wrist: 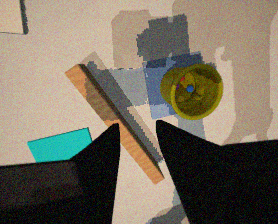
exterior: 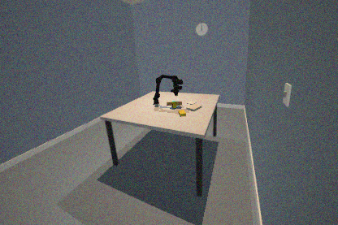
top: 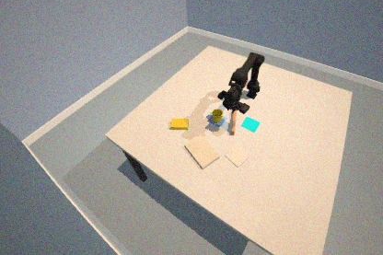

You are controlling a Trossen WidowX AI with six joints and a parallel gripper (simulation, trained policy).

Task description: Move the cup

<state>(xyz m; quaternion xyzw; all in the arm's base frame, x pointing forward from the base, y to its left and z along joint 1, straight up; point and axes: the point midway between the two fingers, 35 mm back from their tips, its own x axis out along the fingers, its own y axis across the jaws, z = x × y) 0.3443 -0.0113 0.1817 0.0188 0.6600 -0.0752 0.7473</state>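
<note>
A yellow cup (top: 217, 115) (exterior: 175, 106) (wrist: 196, 95) stands upright on the blue pad (top: 222, 123) (wrist: 154, 87). Small marbles, one blue (wrist: 189, 88), show inside it in the wrist view. The other pad, cyan (top: 250, 124) (wrist: 62, 145), is bare where it shows and lies across a wooden bar (top: 233, 126) (wrist: 82, 80) from the cup. My gripper (top: 236, 107) (exterior: 175, 93) (wrist: 137, 127) is partly open with nothing held. It hangs above the table near the cup and the bar. In the wrist view the cup is up and right of the fingertips.
The wooden bar stands between the two pads and passes below the fingers in the wrist view. A yellow block (top: 179, 124) (exterior: 182, 113) lies on the cup's far side from the bar. A beige slab (top: 202, 152) (exterior: 194, 107) and a thin beige square (top: 237, 156) lie nearer the table's front edge.
</note>
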